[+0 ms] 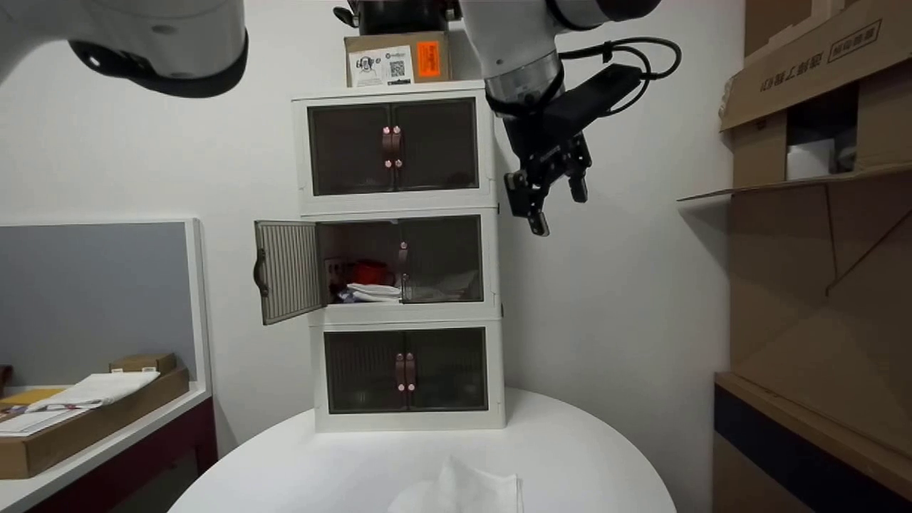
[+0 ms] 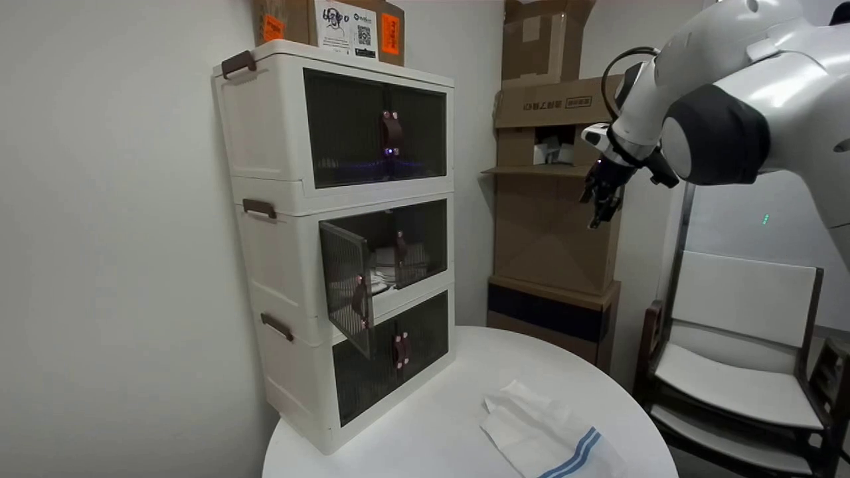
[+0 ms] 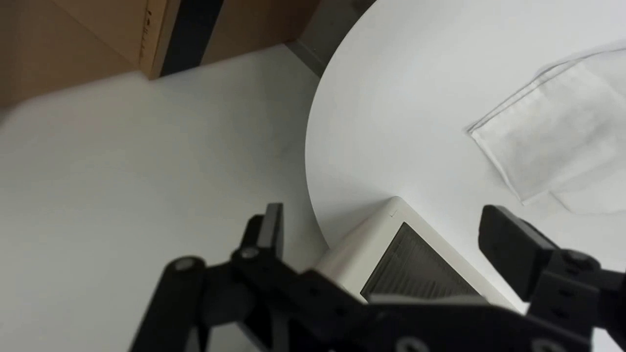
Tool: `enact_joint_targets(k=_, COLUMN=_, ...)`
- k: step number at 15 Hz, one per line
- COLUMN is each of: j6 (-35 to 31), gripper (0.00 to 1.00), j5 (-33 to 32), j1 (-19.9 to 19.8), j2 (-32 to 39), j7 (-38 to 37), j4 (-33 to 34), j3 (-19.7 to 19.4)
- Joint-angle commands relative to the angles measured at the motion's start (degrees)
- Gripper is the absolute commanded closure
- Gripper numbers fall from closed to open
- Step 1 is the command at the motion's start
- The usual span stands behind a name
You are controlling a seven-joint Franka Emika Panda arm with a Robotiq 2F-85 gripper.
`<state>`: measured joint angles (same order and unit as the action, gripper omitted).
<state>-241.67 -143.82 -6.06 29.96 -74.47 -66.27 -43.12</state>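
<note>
My gripper (image 1: 559, 206) is open and empty in the air beside the white stacked cabinet (image 1: 406, 314). In the wrist view its fingers (image 3: 384, 220) stand wide apart, with the cabinet's lower corner (image 3: 391, 215) seen below between them. The cabinet has three tiers with dark ribbed doors. The middle tier's left door (image 1: 288, 271) stands open; it also shows in an exterior view (image 2: 346, 289). Inside are a red item (image 1: 369, 272) and folded white cloths (image 1: 374, 292). A white cloth with blue stripes (image 2: 538, 431) lies on the round white table (image 2: 637, 405), away from the gripper.
Cardboard boxes (image 1: 819, 271) are stacked along the right. A box (image 1: 395, 60) sits on top of the cabinet. A side desk (image 1: 192, 406) with papers and boxes is at the left. White chairs (image 2: 740, 378) stand beyond the table.
</note>
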Motion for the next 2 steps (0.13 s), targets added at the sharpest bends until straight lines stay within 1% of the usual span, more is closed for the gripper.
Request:
enact_joint_targets(k=1, j6=0.01, gripper=0.00, j5=0.00, j1=-0.29, j2=0.01, j7=0.01, j4=-0.17, j3=0.44)
enact_joint_targets(k=2, j6=0.10, gripper=0.00, j5=0.00, j1=-0.12, j2=0.11, j7=0.01, j4=-0.55, j3=0.53)
